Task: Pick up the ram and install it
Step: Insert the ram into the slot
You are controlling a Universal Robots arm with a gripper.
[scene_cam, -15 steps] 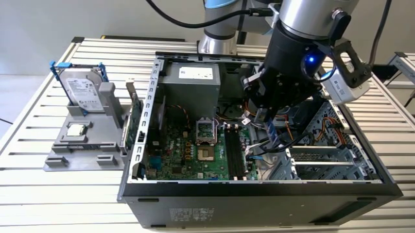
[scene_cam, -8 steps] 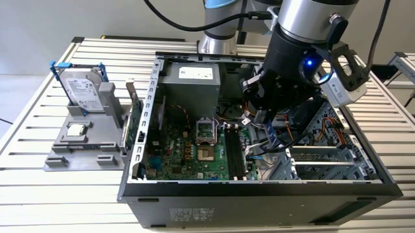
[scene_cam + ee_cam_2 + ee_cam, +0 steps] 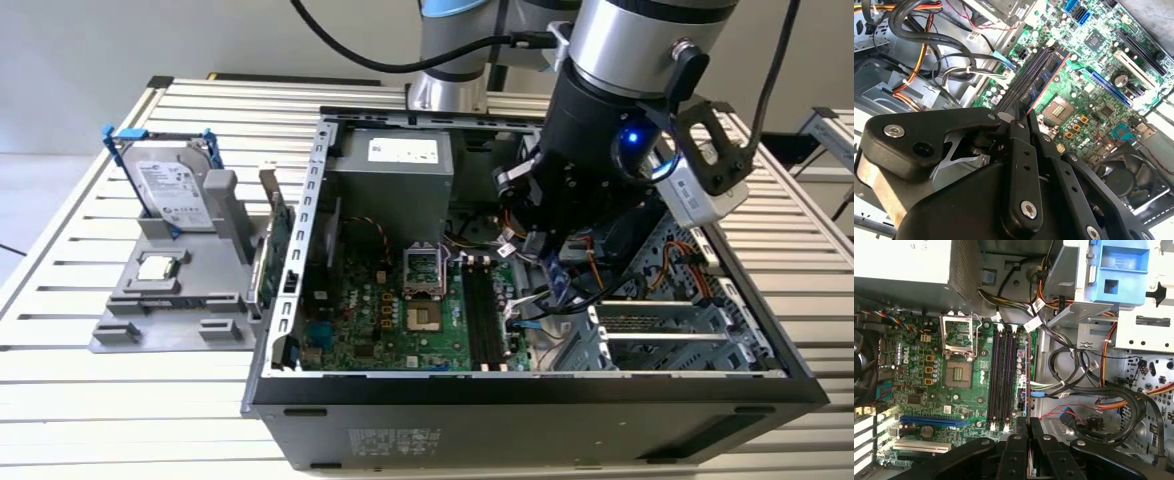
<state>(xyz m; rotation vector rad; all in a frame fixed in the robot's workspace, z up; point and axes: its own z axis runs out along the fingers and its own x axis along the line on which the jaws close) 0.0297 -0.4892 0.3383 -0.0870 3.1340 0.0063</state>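
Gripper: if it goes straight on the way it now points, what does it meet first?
The gripper points at the motherboard. The ram in its fingers would probably reach the memory slots first; depth is unclear.

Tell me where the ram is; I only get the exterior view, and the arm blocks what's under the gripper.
Observer: In the second wrist view the ram stands on edge along the slot row, next to the empty black slots.
Operator: Is the gripper on it?
Observer: In the first wrist view the gripper is closed narrow over the ram's near end.
Operator: Anything crowding it?
Observer: Black cables loop beside it there, on the side away from the slots, apart from the ram.
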